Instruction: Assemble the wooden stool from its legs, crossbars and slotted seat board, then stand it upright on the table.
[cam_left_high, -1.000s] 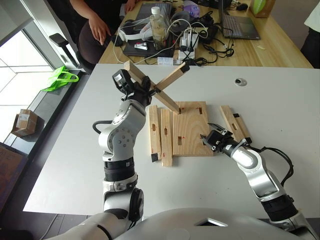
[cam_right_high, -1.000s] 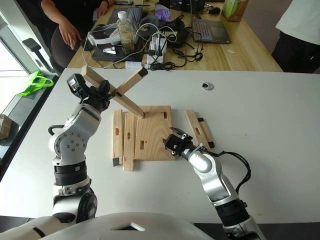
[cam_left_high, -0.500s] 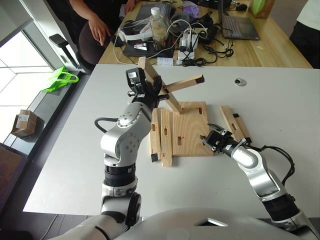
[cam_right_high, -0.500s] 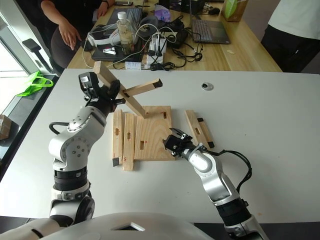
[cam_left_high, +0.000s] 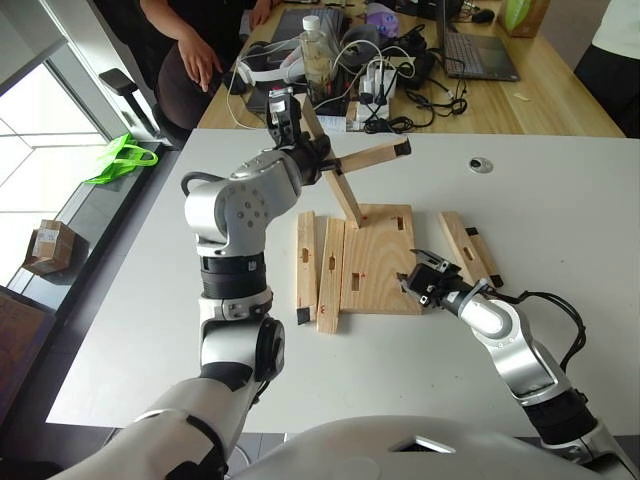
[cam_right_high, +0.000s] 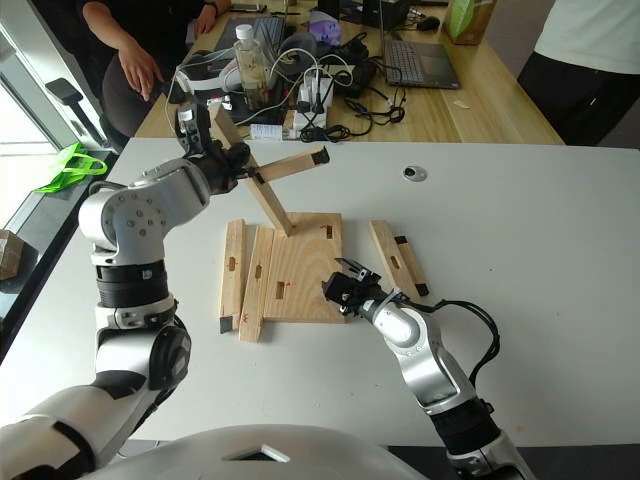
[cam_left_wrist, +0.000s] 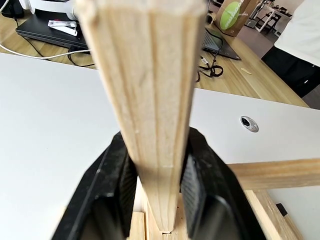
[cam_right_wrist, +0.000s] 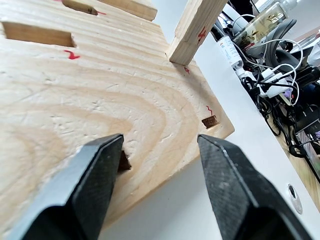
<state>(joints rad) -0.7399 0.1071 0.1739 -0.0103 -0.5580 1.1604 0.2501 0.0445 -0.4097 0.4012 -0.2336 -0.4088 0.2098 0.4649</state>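
My left gripper (cam_left_high: 300, 150) is shut on a wooden leg (cam_left_high: 338, 190) that stands steeply tilted, its lower end resting on the far left part of the slotted seat board (cam_left_high: 385, 270). A crossbar (cam_left_high: 372, 157) joined to that leg sticks out to the right. In the left wrist view the black fingers (cam_left_wrist: 117, 185) clamp the leg (cam_left_wrist: 150, 100) from both sides. My right gripper (cam_left_high: 425, 283) is open at the board's near right corner, its fingers (cam_right_wrist: 95, 175) spread over the board (cam_right_wrist: 100, 95). Two loose legs (cam_left_high: 318, 268) lie left of the board, two more pieces (cam_left_high: 470, 248) lie right of it.
The white table (cam_left_high: 560, 230) has a round cable hole (cam_left_high: 482, 163) at the far right. Behind it a wooden desk (cam_left_high: 560, 100) carries cables, a bottle (cam_left_high: 317, 50) and a laptop. Bare table surface lies near and right of the board.
My left arm has risen and swung toward the far side, turning the held leg steeper. The crossbar has swung from pointing up-right to pointing nearly level to the right. The right gripper stays at the board.
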